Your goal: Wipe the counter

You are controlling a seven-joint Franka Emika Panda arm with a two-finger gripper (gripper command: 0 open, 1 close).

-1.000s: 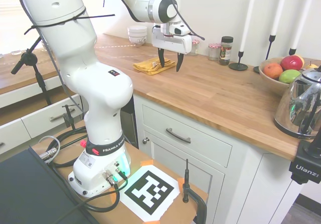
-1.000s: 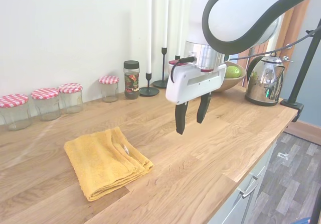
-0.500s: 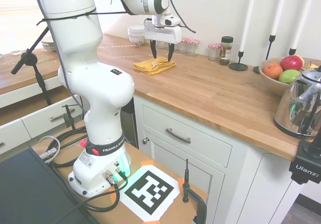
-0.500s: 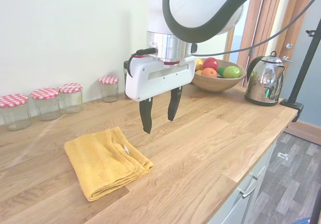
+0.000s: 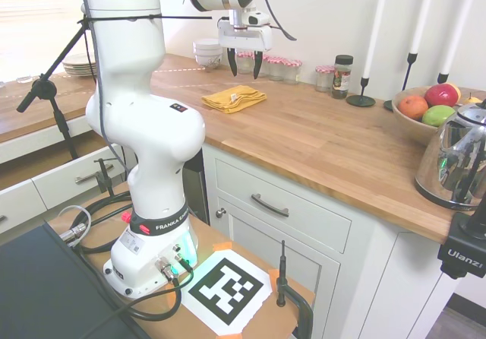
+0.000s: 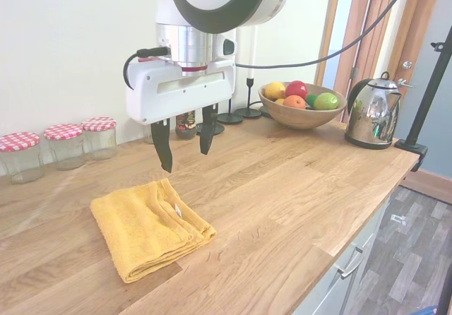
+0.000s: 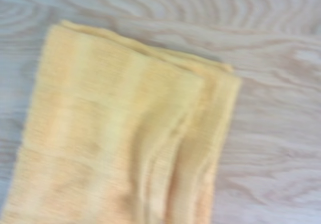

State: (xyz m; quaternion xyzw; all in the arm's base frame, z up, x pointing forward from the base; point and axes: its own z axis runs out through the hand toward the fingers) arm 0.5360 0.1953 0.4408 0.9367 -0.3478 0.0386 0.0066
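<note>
We see the tool spread wide, empty, above the folded yellow cloth lying on the counter. Probably best: descend onto the cloth's middle, pinch all layers.

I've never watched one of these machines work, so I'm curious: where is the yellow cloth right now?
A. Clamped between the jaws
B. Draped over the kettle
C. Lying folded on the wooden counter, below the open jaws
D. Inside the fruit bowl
C: the folded yellow towel lies flat on the counter, while the gripper hangs above it, jaws apart and holding nothing.
</note>
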